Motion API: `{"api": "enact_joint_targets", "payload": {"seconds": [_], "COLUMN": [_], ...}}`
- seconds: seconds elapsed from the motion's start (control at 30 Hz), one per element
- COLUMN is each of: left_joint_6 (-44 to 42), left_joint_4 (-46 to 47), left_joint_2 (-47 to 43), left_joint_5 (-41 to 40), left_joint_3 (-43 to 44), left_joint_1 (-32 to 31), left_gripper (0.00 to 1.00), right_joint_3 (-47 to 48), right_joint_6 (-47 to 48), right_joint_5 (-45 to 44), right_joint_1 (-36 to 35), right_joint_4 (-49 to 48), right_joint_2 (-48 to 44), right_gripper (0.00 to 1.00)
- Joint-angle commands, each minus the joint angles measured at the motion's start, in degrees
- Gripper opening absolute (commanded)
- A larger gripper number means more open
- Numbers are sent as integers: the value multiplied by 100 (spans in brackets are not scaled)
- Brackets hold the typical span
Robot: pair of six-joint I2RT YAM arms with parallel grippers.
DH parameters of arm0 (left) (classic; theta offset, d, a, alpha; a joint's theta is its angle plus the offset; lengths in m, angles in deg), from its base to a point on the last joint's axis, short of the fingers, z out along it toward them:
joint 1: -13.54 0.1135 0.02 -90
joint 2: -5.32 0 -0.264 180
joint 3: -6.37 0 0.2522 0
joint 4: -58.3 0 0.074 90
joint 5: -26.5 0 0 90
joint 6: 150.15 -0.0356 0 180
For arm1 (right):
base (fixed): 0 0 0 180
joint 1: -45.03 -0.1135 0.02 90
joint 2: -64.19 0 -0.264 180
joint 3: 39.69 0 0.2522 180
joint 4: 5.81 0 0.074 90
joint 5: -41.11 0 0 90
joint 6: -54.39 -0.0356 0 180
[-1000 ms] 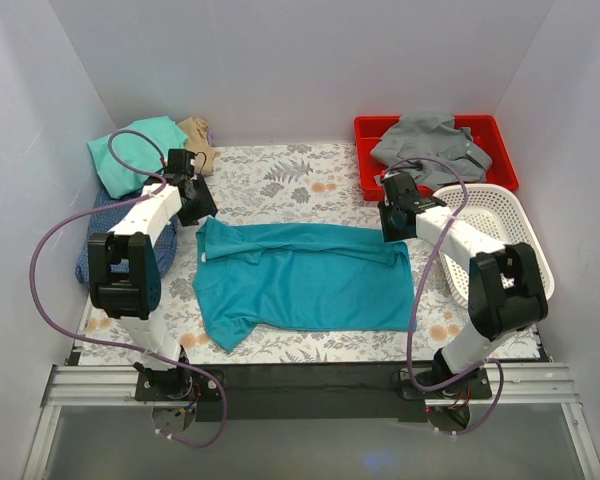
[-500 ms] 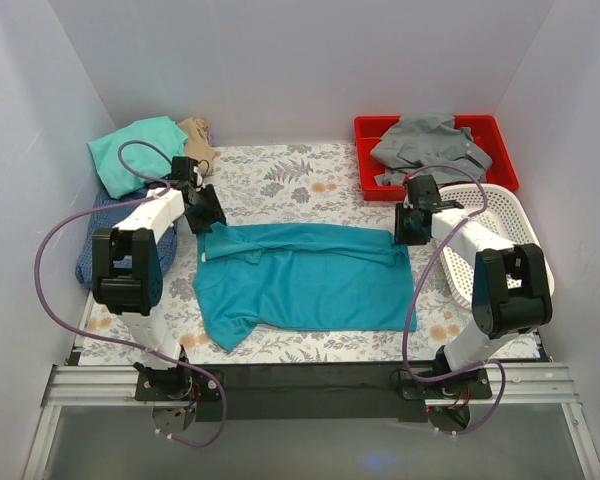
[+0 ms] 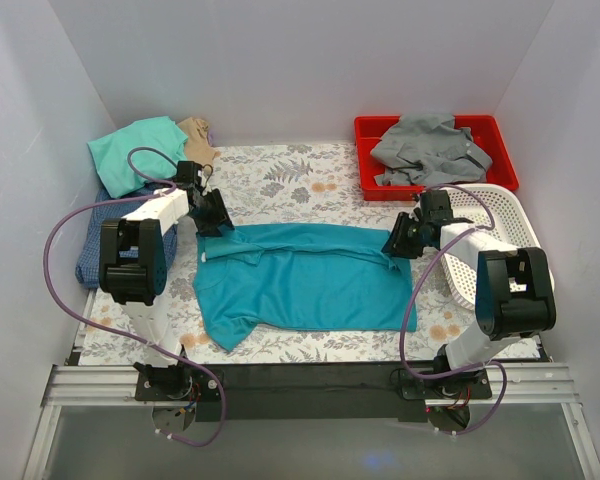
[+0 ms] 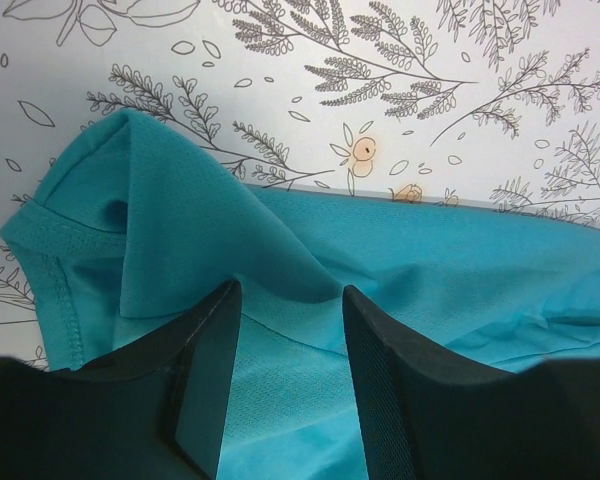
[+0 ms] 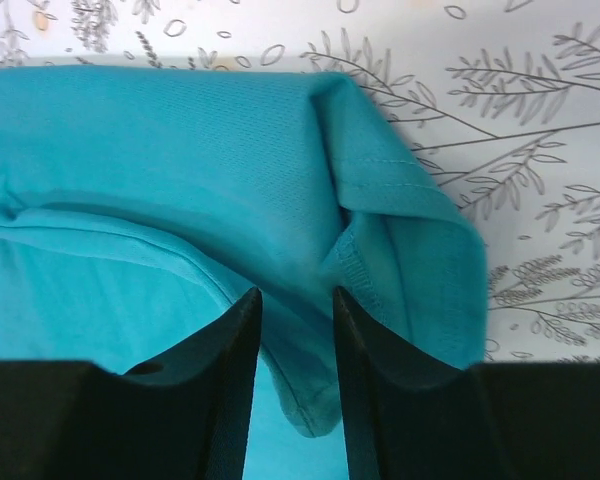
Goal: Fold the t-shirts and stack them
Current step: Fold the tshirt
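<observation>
1. Teal t-shirt (image 3: pixel 300 285) lies flat on the floral table (image 3: pixel 310 180), its far edge folded over.
2. Your left gripper (image 3: pixel 216 214) sits at its far-left corner, jaws parted over the fold.
3. Your right gripper (image 3: pixel 396 243) is at the far-right corner, likewise unclenched.

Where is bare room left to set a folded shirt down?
Beyond the teal shirt, between the mint shirt and red tray; also a thin strip along its near edge. Both sides are crowded.
</observation>
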Motion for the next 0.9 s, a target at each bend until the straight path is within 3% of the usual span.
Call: {"api": "enact_joint_targets", "payload": {"seconds": [0.0, 0.13, 0.23, 0.47, 0.5, 0.53, 0.57, 0.67, 0.87], "left_joint_6": [-38, -64, -82, -135, -143, -152, -161, -170, -205], "left_joint_4": [117, 117, 126, 109, 117, 109, 91, 82, 74], "left_joint_2": [-21, -3, 23, 50, 58, 76, 94, 111, 111], "left_joint_5": [144, 170, 188, 170, 162, 170, 153, 170, 197], "left_joint_3": [151, 98, 46, -43, -51, -43, -34, 1, 1], "left_joint_1": [6, 6, 6, 6, 6, 6, 6, 6, 6], "left_gripper": [43, 43, 43, 42, 42, 42, 42, 42, 41], "right_joint_3": [-60, -165, -183, -95, -113, -139, -157, -297, -456], "right_joint_6": [-343, -378, -343, -141, -132, -141, -176, -264, -395], "right_joint_5": [470, 733, 664, -242, -164, -59, 82, -39, -251], "right_joint_1": [4, -5, -5, -5, -5, -5, -5, 4, -5], "right_joint_4": [-580, -808, -827, -335, -299, -282, -281, -273, -264], "right_joint_2": [-149, -69, -78, -455, -543, -570, -605, -693, -650], "right_gripper": [41, 34, 4, 1, 3, 11, 26, 43, 50]}}
